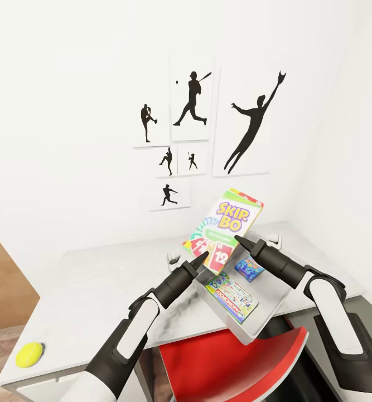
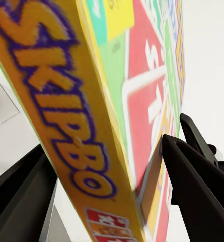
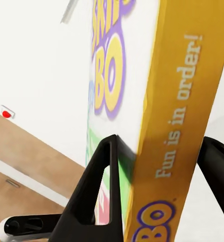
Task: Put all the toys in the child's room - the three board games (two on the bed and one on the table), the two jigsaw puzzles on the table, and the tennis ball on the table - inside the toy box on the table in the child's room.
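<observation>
A Skip-Bo board game box point(image 1: 227, 223) hangs tilted in the air above the grey toy box point(image 1: 247, 334). My left gripper point(image 1: 201, 258) is shut on its lower left edge and my right gripper point(image 1: 242, 241) on its lower right edge. The left wrist view has the Skip-Bo box point(image 2: 91, 126) clamped between the fingers point(image 2: 192, 186). Seen from the right wrist, the box's yellow side point(image 3: 177, 101) sits between the fingers point(image 3: 101, 186). Two colourful game boxes point(image 1: 232, 295) point(image 1: 249, 267) lie inside the toy box. The yellow tennis ball point(image 1: 29, 353) rests on the table's near left corner.
The grey table point(image 1: 96, 290) stands against a white wall with baseball silhouette posters point(image 1: 191, 106). A red chair point(image 1: 225, 363) is tucked under the table's front edge, below the toy box's near corner. A wall closes the right side.
</observation>
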